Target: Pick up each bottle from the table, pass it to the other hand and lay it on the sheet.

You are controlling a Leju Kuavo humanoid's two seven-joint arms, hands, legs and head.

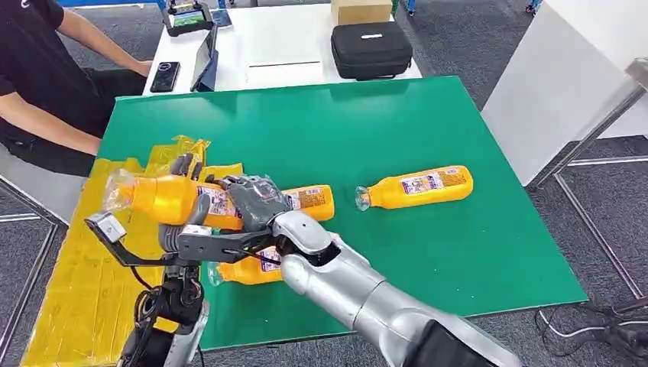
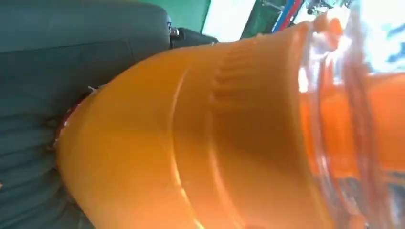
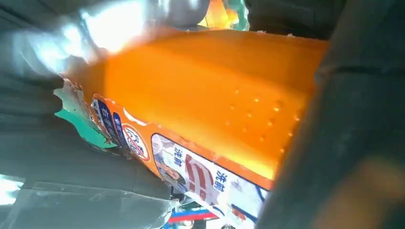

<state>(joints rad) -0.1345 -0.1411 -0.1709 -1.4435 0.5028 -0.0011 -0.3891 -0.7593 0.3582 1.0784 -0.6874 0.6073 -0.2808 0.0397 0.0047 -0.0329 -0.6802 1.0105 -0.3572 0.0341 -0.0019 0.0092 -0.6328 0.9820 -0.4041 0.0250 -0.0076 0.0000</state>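
A person (image 1: 42, 73) sits at the far left. The yellow sheet (image 1: 84, 275) covers the left edge of the green table (image 1: 458, 252). Above where sheet and table meet, a bottle (image 1: 164, 197) hangs lying sideways, clear cap to the left, held by both robot hands. The left robot hand (image 1: 186, 170) wraps its dark fingers (image 1: 183, 163) over the neck end; the left wrist view shows the orange shoulder and cap close up. The right robot hand (image 1: 256, 200) grips the base end, and the right wrist view shows label and orange body against its fingers. A second bottle (image 1: 248, 269) lies on the table under the right arm. A third bottle (image 1: 416, 187) lies further right, well apart. A black case (image 1: 371, 50) sits on the white table beyond.
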